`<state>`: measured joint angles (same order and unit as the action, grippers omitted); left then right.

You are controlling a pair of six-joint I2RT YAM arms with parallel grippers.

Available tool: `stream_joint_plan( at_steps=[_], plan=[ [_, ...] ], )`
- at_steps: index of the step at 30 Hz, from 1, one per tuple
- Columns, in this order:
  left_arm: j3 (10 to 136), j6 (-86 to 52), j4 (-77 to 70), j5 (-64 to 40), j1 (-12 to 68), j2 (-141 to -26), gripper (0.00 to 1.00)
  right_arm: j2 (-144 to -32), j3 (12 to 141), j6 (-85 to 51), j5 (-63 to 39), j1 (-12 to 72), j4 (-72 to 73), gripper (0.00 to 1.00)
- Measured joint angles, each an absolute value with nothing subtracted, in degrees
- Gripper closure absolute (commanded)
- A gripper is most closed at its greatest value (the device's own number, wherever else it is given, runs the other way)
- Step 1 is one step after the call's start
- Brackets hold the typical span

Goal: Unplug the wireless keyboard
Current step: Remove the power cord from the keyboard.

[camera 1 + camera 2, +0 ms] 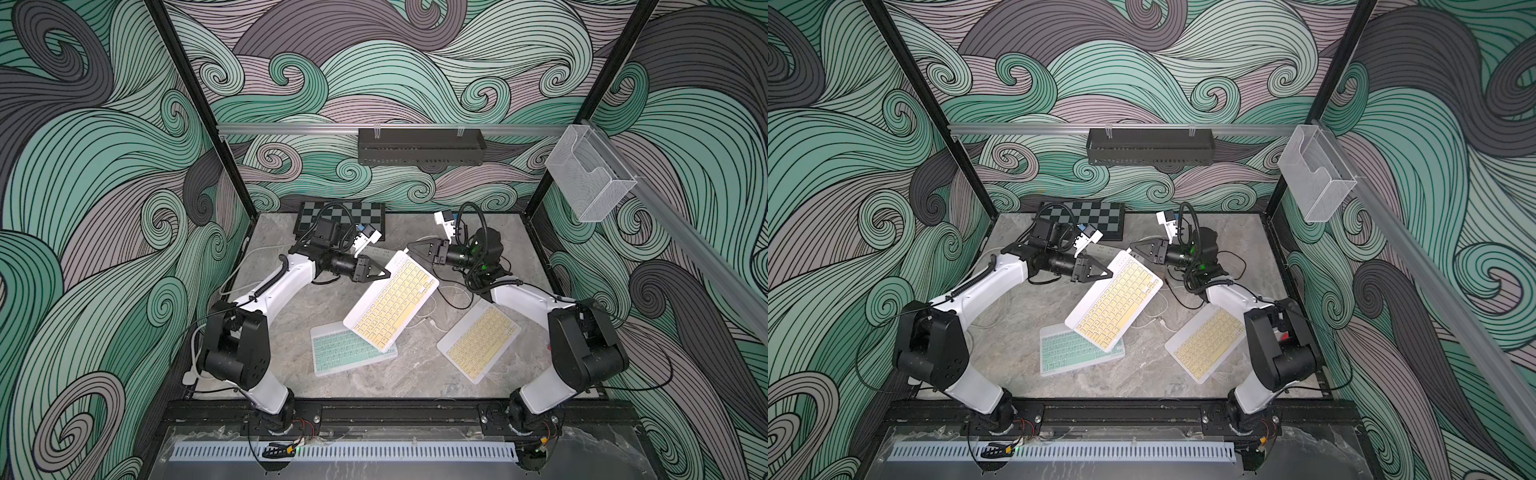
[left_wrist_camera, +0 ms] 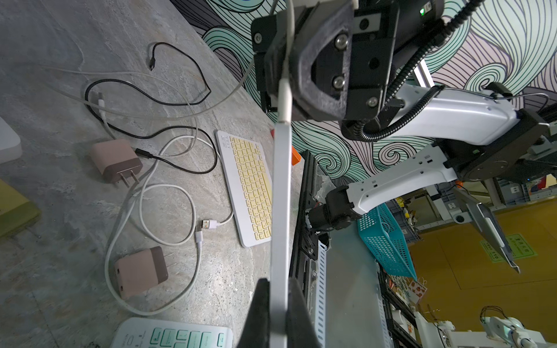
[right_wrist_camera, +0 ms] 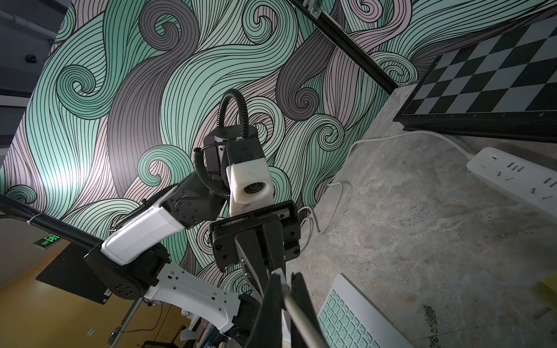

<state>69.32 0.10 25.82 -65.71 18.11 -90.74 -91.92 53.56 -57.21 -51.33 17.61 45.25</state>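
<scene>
left tool (image 1: 385,274) clamped on the yellow keyboard (image 1: 392,305), holding it tilted above the surface (image 1: 415,376), over a mint keyboard (image 1: 334,353). right tool (image 1: 410,246) pinches its white cable plug (image 2: 284,102), seated in the keyboard's end.

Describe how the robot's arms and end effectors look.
Both arms, left arm and right arm, have white shells and black joints. Black ribbed cable hoses loop over the wrists, beside white camera housings. The left end effector and right end effector are black and triangular.
</scene>
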Motion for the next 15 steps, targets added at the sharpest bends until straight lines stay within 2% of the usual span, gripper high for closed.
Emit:
stream_joint_plan(
  at_steps=[6, 15],
  plan=[
    [63.53, -6.17, 26.96, -64.38, 16.56, -88.29, 1.0, -90.39, 53.91, -57.67, -41.3, 8.25, 49.39, 1.0],
    [65.28, -7.09, 29.43, -62.08, 15.33, -88.23, 1.0, -90.24, 55.27, -57.47, -40.69, 9.41, 49.63, 1.0]
  ],
)
